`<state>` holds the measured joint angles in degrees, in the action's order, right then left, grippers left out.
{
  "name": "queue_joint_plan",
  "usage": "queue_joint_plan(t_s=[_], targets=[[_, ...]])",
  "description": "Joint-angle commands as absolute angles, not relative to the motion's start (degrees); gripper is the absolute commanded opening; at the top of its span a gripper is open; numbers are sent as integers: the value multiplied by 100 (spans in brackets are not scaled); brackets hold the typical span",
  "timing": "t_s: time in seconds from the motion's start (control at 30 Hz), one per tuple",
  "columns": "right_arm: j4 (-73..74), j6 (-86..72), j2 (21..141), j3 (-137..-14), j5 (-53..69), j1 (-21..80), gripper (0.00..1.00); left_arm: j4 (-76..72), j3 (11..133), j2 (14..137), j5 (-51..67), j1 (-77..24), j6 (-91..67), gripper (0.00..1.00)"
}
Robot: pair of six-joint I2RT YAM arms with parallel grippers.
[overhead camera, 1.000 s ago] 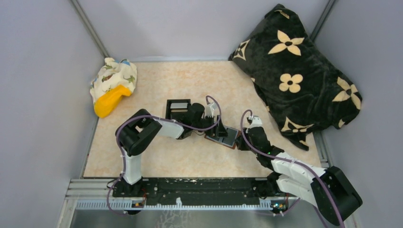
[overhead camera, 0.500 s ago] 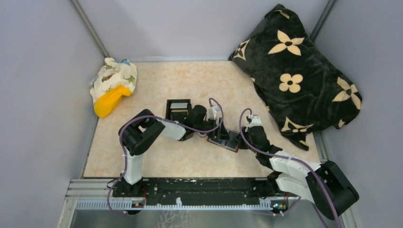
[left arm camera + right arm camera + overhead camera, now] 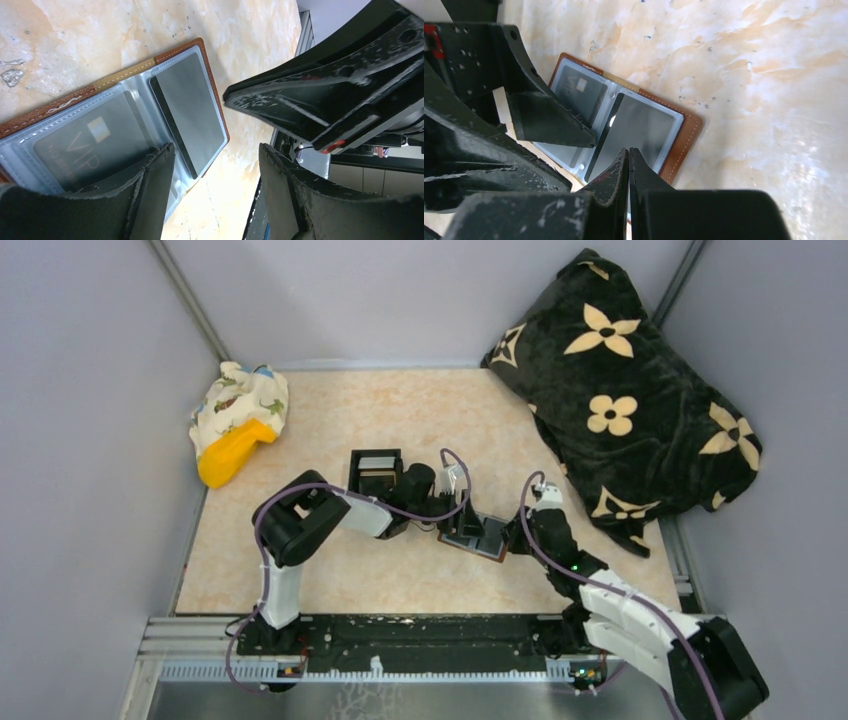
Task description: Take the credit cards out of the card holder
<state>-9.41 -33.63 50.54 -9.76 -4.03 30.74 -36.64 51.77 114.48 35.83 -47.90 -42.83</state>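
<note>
**Card holder** (image 3: 207,60): reddish-brown leather, laid open and flat mid-surface, between the two end effectors.
**Contents:** grey VIP card (image 3: 85,145) in one half, plain dark card (image 3: 192,107) in the other; neither is removed.
**Left end effector** (image 3: 216,155): fingers apart, one hanging over the VIP half; contact cannot be told.
**Right end effector** (image 3: 629,150): fingers pressed together, nothing between them, tip raised near the holder's outer edge on the dark card's side.
**Surface** (image 3: 400,410): marbled beige.
**Handling, as judged:** the holder is best pinned by the left finger while the dark card is nudged out along its pocket mouth; dragging the whole holder is to be avoided.
</note>
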Motion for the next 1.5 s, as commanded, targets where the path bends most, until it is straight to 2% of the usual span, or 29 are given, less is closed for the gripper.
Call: queue_joint_plan(t_s=[0.0,0.57,1.07,1.47], targets=[[24,-3629,4317,-1191,-963,2972,0,-3811,5104,11600,3666,-4831,-4350,69],[-44,-3833,5018,-1079,-775,2977,0,-3858,5168,11550,3778,-4828,-4403,69],[-615,-3819,5529,-1063,-512,2979,0,-4082,5175,11576,4035,-4856,-4649,74],[-653,-3861,5475,-979,-390,2995,0,-5751,4904,11886,4198,-4859,-5810,69]])
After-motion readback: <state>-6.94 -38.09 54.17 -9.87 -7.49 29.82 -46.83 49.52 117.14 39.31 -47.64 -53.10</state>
